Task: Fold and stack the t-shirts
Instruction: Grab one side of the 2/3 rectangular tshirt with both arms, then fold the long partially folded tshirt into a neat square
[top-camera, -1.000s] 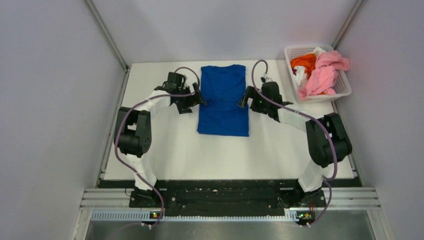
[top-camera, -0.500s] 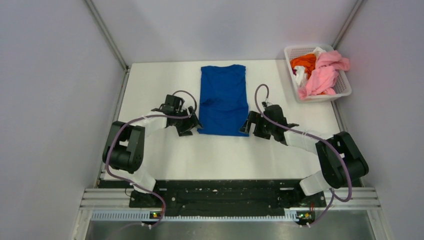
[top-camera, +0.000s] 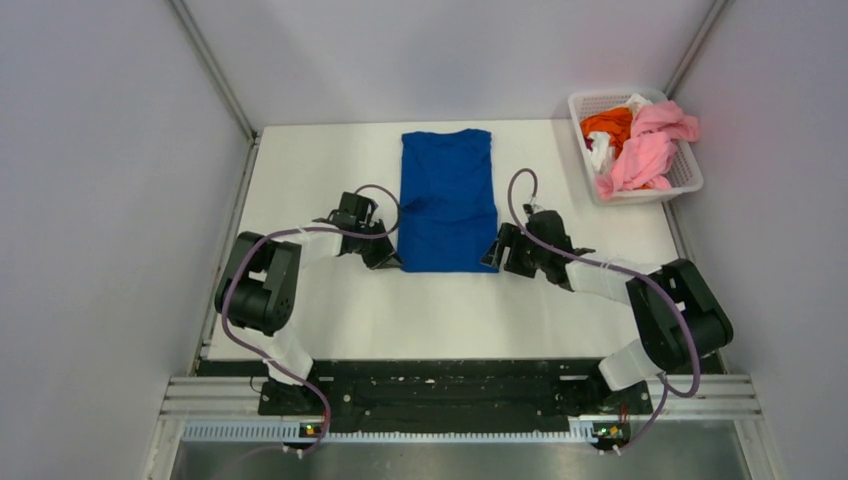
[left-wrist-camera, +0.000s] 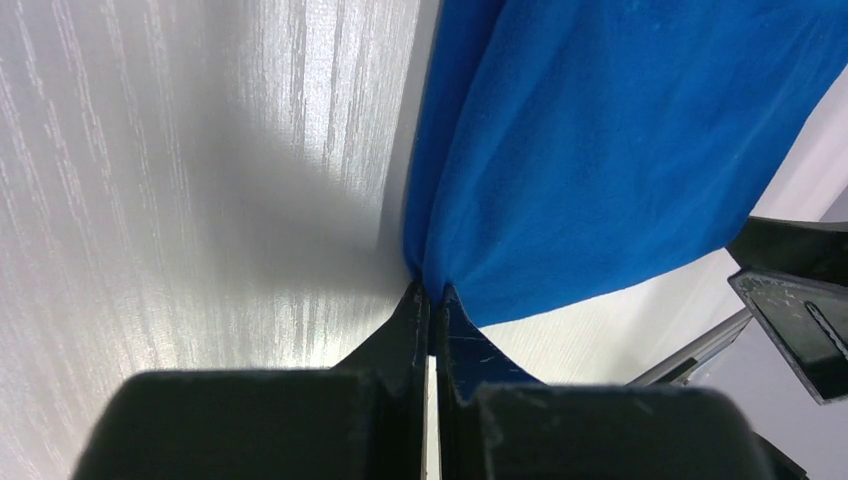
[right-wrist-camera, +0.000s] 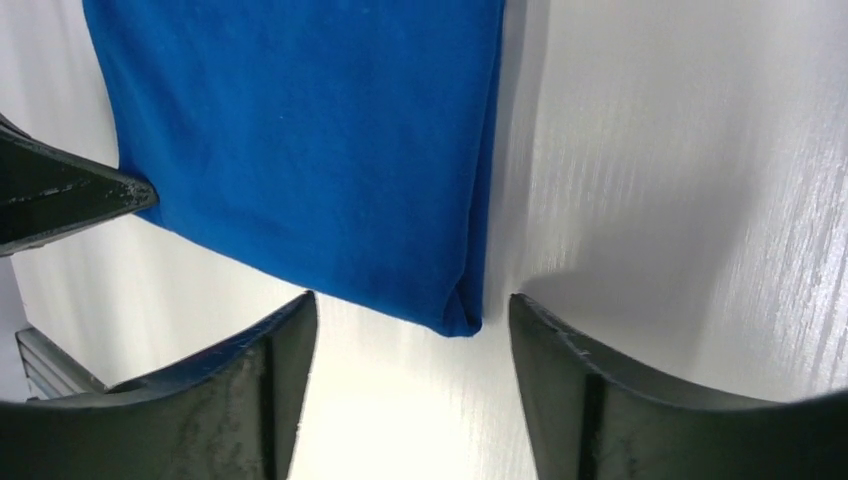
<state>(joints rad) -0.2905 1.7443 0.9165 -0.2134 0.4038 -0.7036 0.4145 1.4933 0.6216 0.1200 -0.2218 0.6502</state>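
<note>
Partway: the blue t-shirt (top-camera: 446, 200) lies on the surface (top-camera: 320, 170) as a narrow strip, left gripper (left-wrist-camera: 430, 297) pinched shut on its near left corner, right gripper (right-wrist-camera: 410, 305) open astride the near right one. The cross fold is not yet made, and the other t-shirts (top-camera: 640, 140) sit heaped in the far-right basket (top-camera: 655, 194).

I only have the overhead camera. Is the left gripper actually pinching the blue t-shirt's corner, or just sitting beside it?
Observer: Pinching. In the left wrist view the left gripper is shut on the blue t-shirt, and the cloth gathers to a point between its tips.
Operator: And the right one?
Observer: The right gripper has its jaws apart. The shirt's other near corner lies between them, touching neither.
Operator: Is that corner a single layer?
Observer: No. The right wrist view shows a doubled, slightly rolled edge there, resting on the table.
</note>
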